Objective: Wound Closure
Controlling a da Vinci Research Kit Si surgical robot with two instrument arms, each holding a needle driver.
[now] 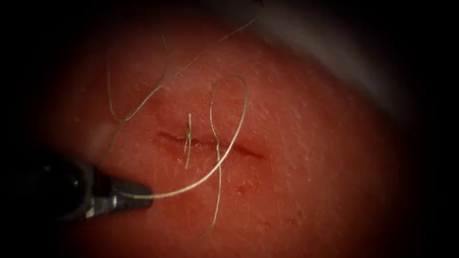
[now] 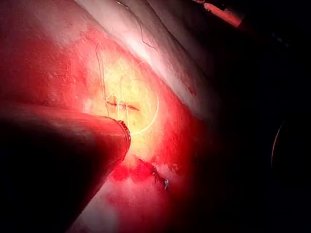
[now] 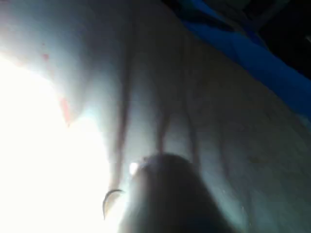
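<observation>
Firmly on thread (image 1: 229, 110): left gripper (image 1: 143, 197).

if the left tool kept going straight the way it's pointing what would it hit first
Probably the thread it holds, looping just ahead of the left tool; beyond that, the bare tissue below the cut. Depth is unclear.

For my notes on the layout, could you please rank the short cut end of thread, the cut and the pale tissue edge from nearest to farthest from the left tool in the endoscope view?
From the left tool, holding thread:
1. Short cut end of thread, upright across the cut's left part.
2. Cut, judged at its right part, further right.
3. Pale tissue edge, far upper right.
</observation>
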